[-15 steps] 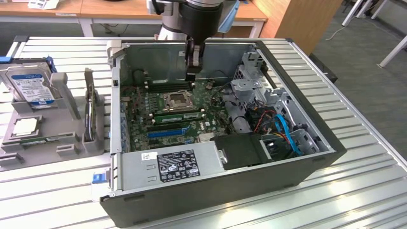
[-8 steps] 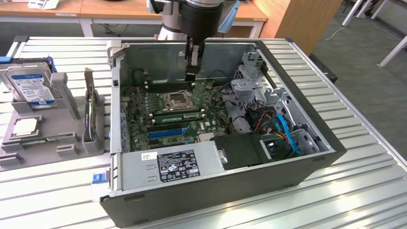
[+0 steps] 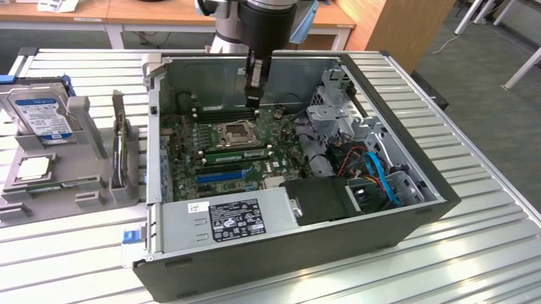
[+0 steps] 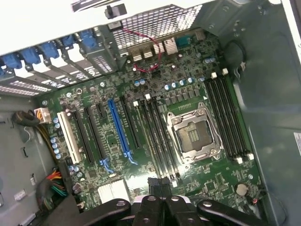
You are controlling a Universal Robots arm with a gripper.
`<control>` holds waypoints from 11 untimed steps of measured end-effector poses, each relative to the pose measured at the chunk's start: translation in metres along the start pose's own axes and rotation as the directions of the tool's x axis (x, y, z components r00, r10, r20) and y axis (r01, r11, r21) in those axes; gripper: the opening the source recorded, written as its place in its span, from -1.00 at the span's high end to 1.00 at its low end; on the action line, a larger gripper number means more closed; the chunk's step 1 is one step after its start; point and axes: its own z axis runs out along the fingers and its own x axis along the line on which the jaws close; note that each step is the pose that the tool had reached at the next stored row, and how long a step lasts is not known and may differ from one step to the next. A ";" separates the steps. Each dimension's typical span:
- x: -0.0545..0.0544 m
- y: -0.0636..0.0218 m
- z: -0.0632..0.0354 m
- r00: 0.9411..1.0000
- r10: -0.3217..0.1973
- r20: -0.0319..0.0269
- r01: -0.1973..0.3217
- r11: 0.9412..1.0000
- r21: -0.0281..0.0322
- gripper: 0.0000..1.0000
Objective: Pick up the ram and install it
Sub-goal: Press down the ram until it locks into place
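Note:
My gripper point(image 3: 252, 104) hangs inside the open computer case point(image 3: 397, 221), above the motherboard point(image 4: 141, 94) and just beyond the empty processor socket point(image 3: 235, 133). Its fingers point(image 4: 165, 187) are shut with nothing between them. A long thin green stick that looks like the ram point(image 3: 61, 186) lies flat in the grey holder point(image 3: 85, 202) at the exterior view's left, well away from the gripper. Another green strip point(image 3: 237, 152) runs along the memory slots on the near side of the socket. The dark memory slots point(image 4: 228, 117) on the socket's other side look bare.
The holder also carries a silver hard drive point(image 3: 38, 117) with a blue-white label, a square silver processor chip point(image 3: 32, 168) and an upright card point(image 3: 118, 149). The power supply point(image 3: 228, 218), drive cage point(image 3: 334, 120) and blue cables point(image 3: 381, 177) crowd the case's near and right sides.

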 end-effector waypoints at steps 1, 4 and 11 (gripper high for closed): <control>0.000 0.0000 0.0000 1.000 0.009 0.000 -0.009 1.000 0.000 0.80; 0.000 0.0000 0.0000 0.999 0.037 0.000 -0.037 0.999 0.001 0.80; 0.000 0.0000 0.0001 0.988 0.152 0.002 -0.152 0.988 0.005 0.80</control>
